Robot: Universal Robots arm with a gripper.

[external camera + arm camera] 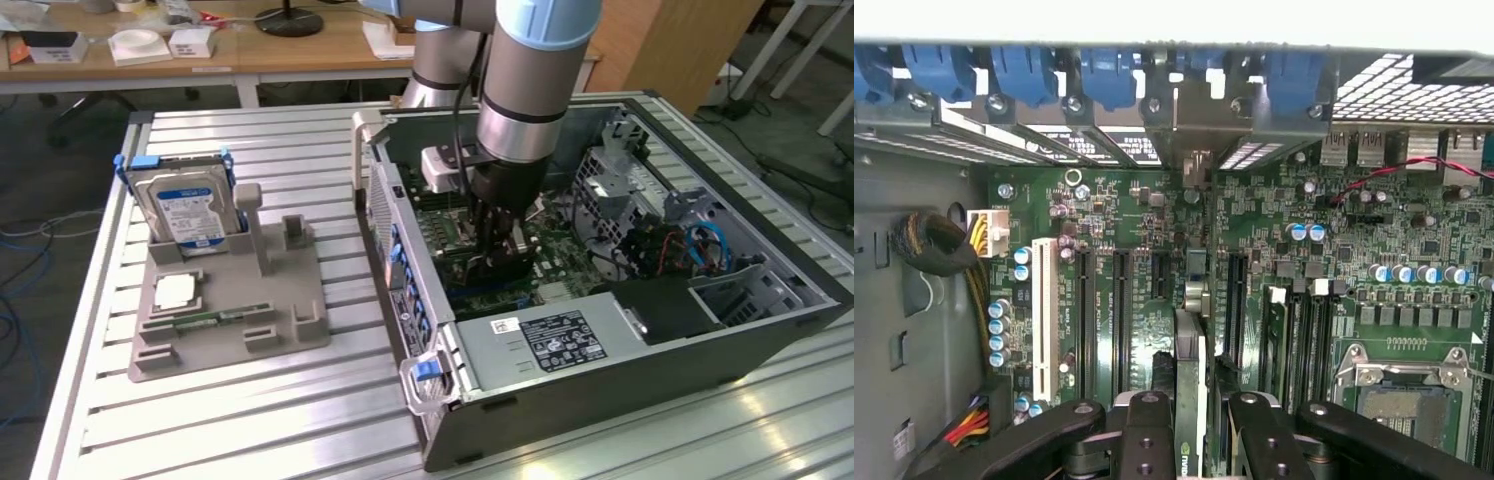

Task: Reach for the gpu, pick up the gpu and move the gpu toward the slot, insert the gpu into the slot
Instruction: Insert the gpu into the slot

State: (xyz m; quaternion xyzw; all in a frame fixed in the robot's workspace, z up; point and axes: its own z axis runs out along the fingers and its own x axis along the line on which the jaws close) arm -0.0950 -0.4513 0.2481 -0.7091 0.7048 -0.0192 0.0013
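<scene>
Inside the open computer case (641, 330) your arm is reaching straight down, and the gripper (497, 262) is sitting low over the green motherboard (567, 262). Your gripper (1191, 440) is clamping the gpu (1191, 375) between its black fingers (1146, 440), one finger on each flat face, so the card is standing on edge and you are looking along its top edge. At twelve o'clock from the fingers, the card's silver bracket end is lining up with the rear panel opening among the blue latches (1109, 75). Its lower edge is running along the slot (1197, 285), between the black connector strips at nine and three o'clock; whether it is fully seated you cannot tell. At four o'clock from the card, the square silver processor socket (1402, 395) is lying open. On the slatted table (240, 420), at nine o'clock from the case, the blue-labelled hard drive (187, 208) is standing upright in a grey fixture (227, 310).
</scene>
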